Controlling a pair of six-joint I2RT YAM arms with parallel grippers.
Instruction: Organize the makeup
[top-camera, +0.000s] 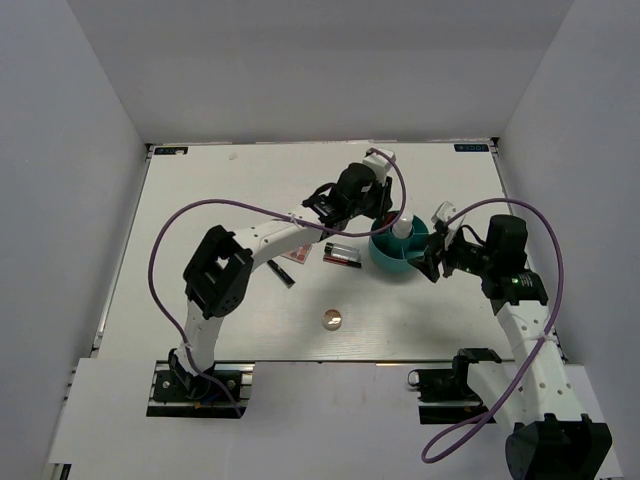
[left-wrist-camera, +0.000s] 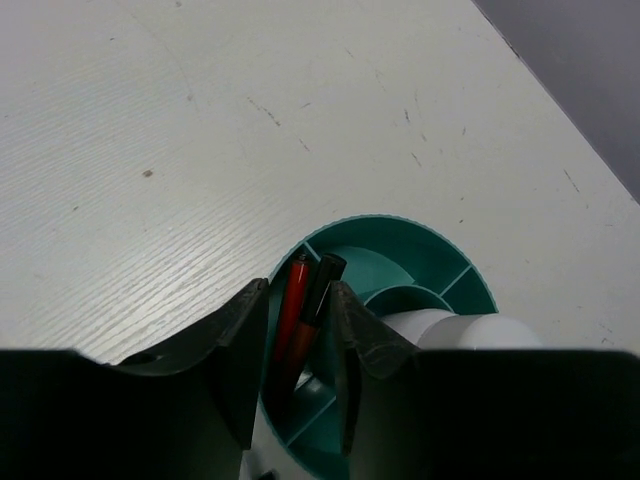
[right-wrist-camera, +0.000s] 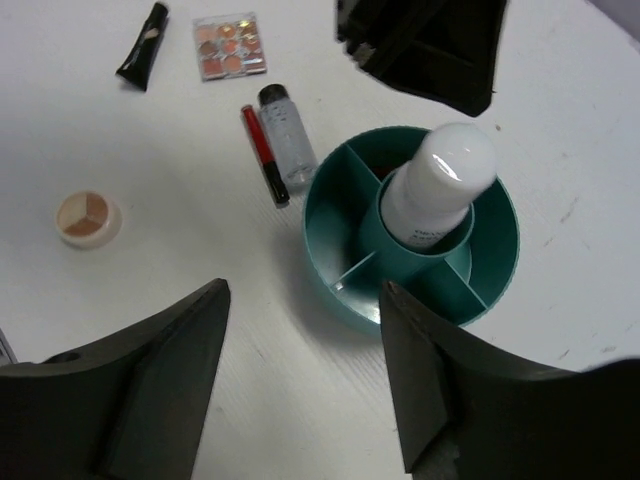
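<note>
Nothing here can really be read. The white bottle (right-wrist-camera: 437, 190) carries a short line of dark print low on its side, just above the rim of the teal holder (right-wrist-camera: 330, 235) it stands in, but the letters are too small and partly cut off by that rim to make out. At the two far corners of the table (top-camera: 230, 190) sit small dark tags (top-camera: 170, 150), one on the left and another on the right (top-camera: 472, 148), each with pale marks that stay a blur from the overhead view. No brand, number or sign shows legibly anywhere else.
</note>
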